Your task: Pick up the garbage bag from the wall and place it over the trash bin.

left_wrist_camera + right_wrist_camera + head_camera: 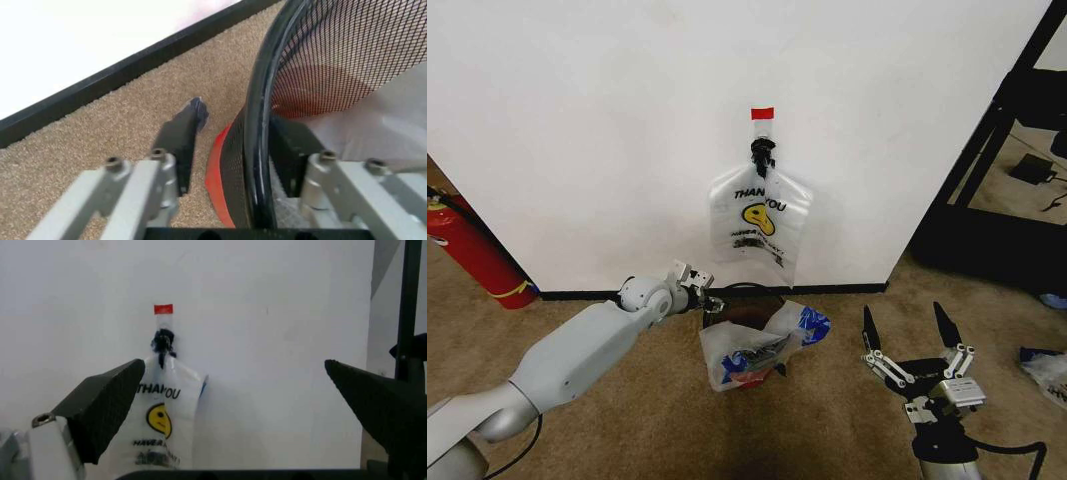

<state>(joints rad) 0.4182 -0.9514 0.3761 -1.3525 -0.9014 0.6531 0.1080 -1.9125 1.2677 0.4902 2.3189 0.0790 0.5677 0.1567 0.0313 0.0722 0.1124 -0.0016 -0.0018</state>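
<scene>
While one garbage bag point(762, 345) drapes one trash bin point(257, 150) (rim), another hangs

Indoor lab or office-type test space, not a home. Plain white wall point(607, 120) with black baseboard point(587, 294), short tan carpet point(627, 420) on the floor. Red fire extinguisher point(472, 250) stands far left against the wall. Black metal rack frame point(987, 140) far right, with a dark device and cable on the floor behind it. "THANK YOU" bag bundle point(760, 222) hangs on the wall from a hook under red tape point(762, 113), staged setup. Small black mesh trash bin point(267, 125) below it on the carpet.
</scene>
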